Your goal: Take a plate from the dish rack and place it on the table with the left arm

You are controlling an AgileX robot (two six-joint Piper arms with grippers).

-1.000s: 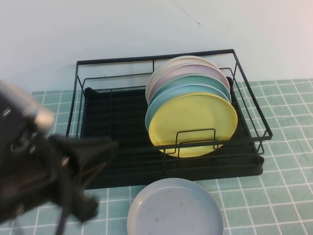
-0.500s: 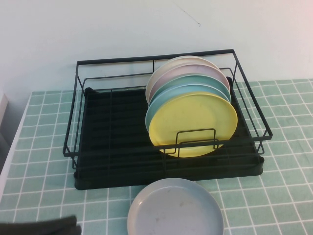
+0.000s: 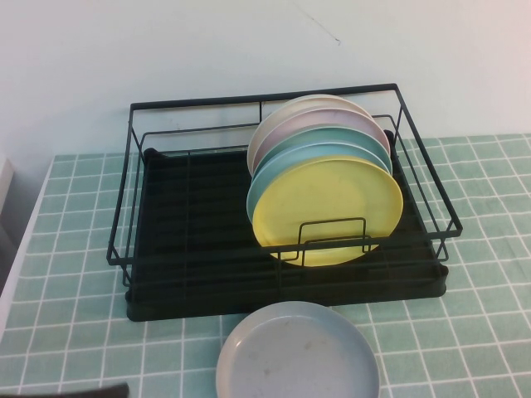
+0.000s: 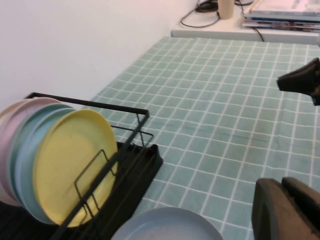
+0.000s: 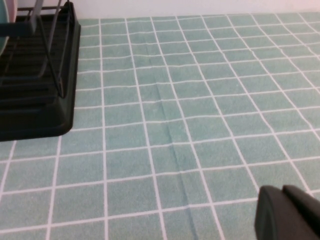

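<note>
The pale grey-blue plate [image 3: 299, 352] lies flat on the green tiled table [image 3: 481, 332], just in front of the black dish rack [image 3: 207, 224]. It also shows in the left wrist view [image 4: 167, 227]. My left gripper [image 4: 282, 210] is shut and empty, held above the tiles beside the plate and apart from it. In the high view only a dark sliver of the left arm [image 3: 75, 390] shows at the bottom left edge. My right gripper [image 5: 285, 212] is shut and empty over bare tiles, to the right of the rack [image 5: 35, 100].
Several plates stand upright in the rack's right half: a yellow plate [image 3: 328, 211] in front, with teal and pink ones behind it. The rack's left half holds nothing. A white wall is behind. Books and cables [image 4: 280, 12] lie beyond the table's far edge.
The left arm filled the lower left of the high view a second ago. It has drawn back down and out, leaving only a sliver. The plate has not moved.
</note>
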